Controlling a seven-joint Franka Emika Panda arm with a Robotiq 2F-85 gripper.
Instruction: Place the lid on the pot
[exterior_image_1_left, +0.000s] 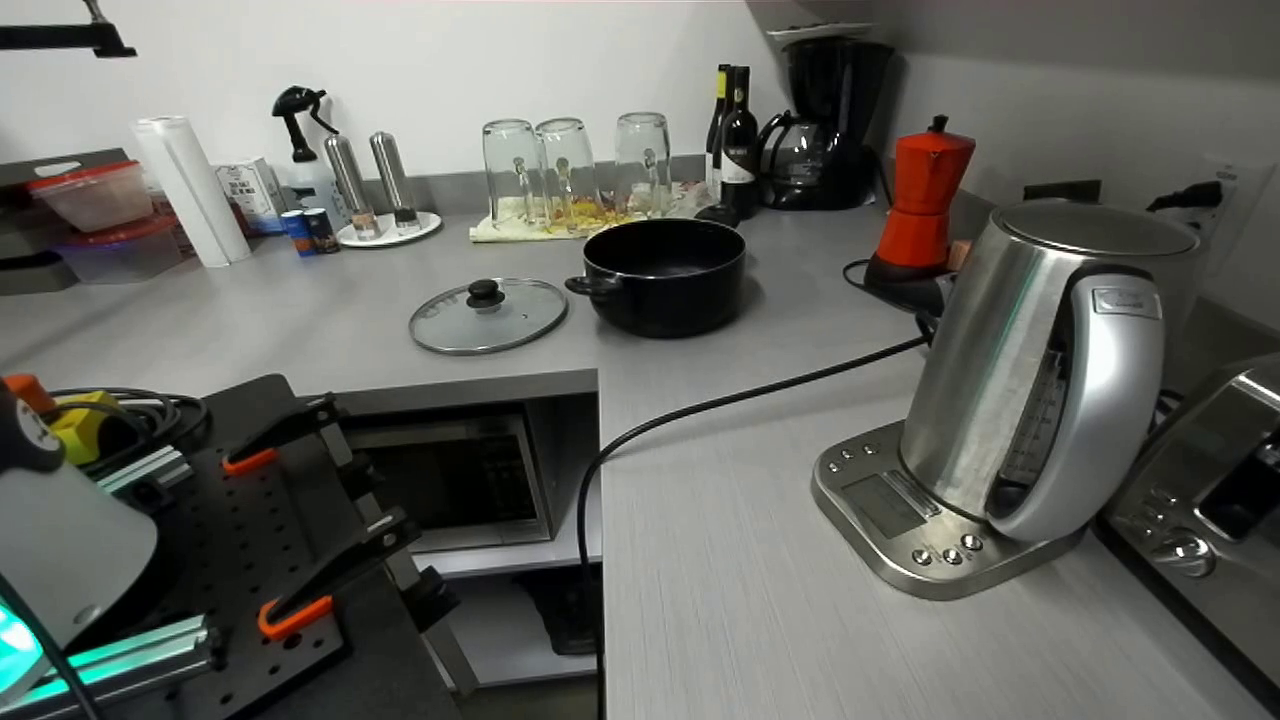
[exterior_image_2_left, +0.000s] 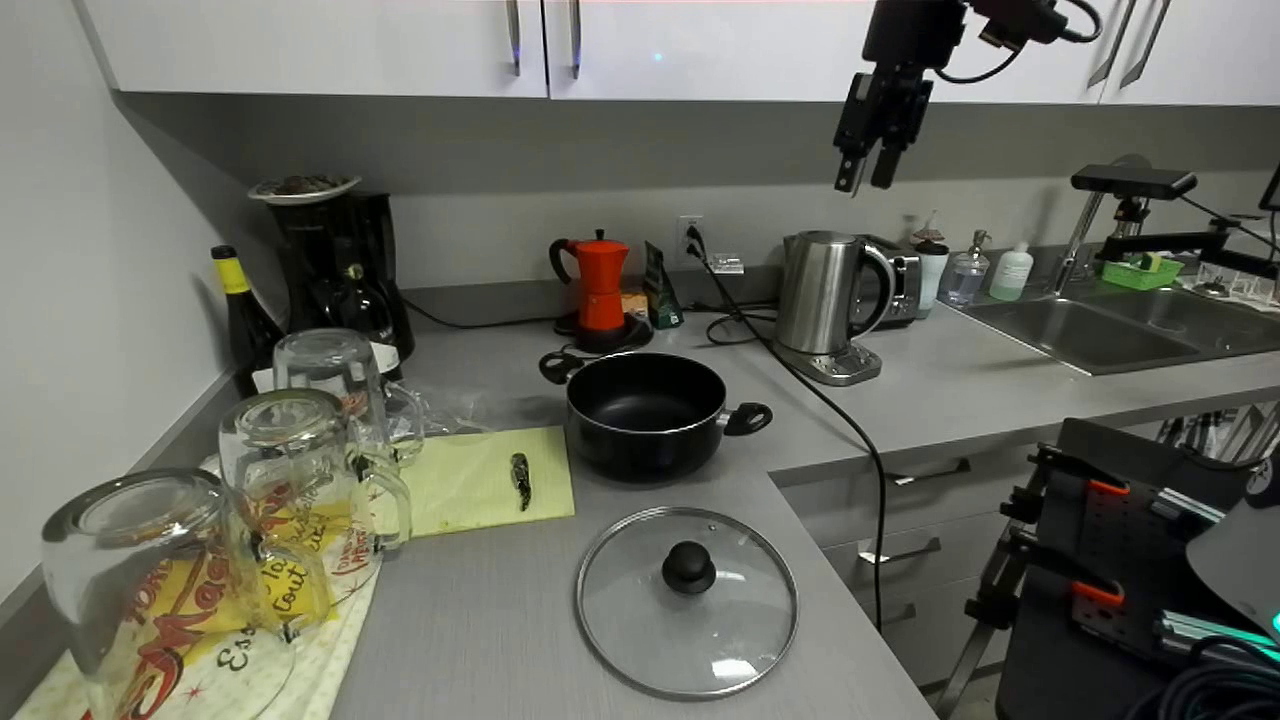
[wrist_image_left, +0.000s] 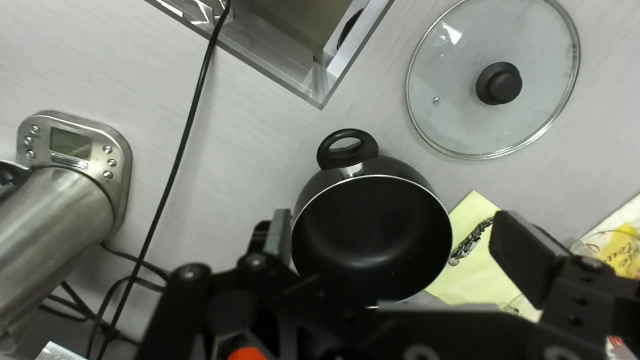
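looming in wrist view, gripper (wrist_image_left: 392, 241) partly hides pot (wrist_image_left: 372, 220).

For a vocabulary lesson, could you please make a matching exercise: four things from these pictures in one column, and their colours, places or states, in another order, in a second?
1. glass lid
2. black pot
3. moka pot
4. gripper

A. orange-red
B. open, in the air
C. lying on the countertop, knob up
D. uncovered

Pairs: 1-C; 2-D; 3-A; 4-B

White glare on the lid (exterior_image_2_left: 687, 615)
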